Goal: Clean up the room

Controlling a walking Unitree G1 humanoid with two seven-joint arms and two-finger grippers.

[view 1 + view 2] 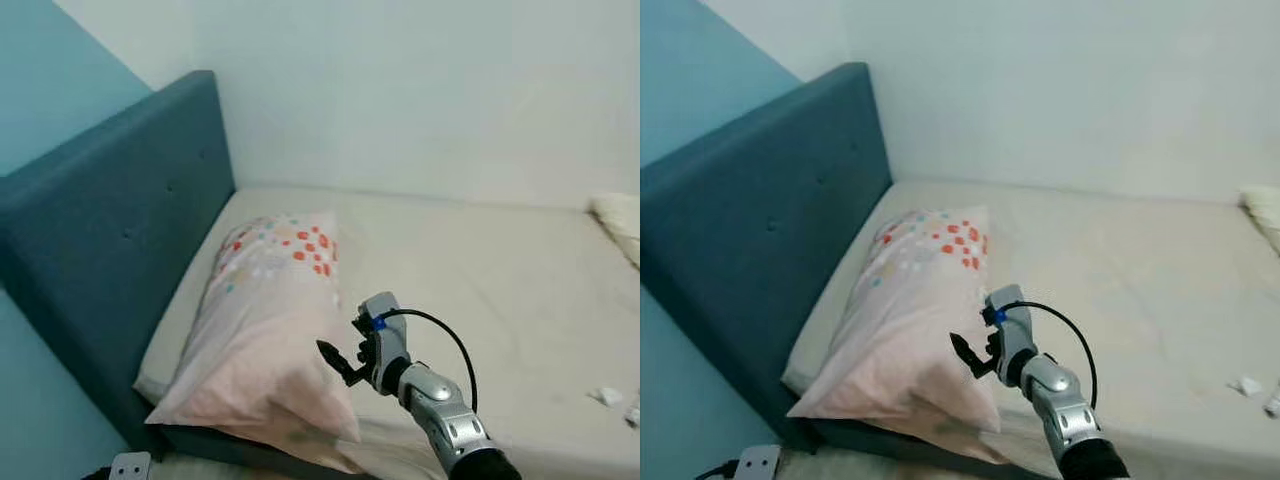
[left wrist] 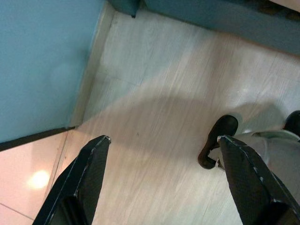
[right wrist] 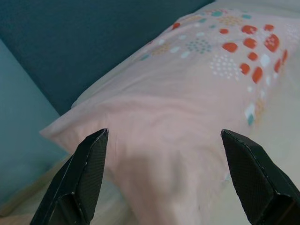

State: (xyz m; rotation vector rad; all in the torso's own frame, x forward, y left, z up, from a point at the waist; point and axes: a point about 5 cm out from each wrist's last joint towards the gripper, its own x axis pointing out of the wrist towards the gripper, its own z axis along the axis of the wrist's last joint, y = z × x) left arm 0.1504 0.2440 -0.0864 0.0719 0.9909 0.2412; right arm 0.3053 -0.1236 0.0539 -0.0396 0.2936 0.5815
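Beige mattress (image 1: pixel 480 270) bears a pink pillow (image 1: pixel 265 330); right gripper (image 1: pixel 335 357) hovers just beside it, fingers spread wide

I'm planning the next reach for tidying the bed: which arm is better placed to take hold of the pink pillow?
The right. Its tool is raised beside the pillow, fingers open and pointing at it. The left tool hangs low, open over the wooden floor beside the bed.
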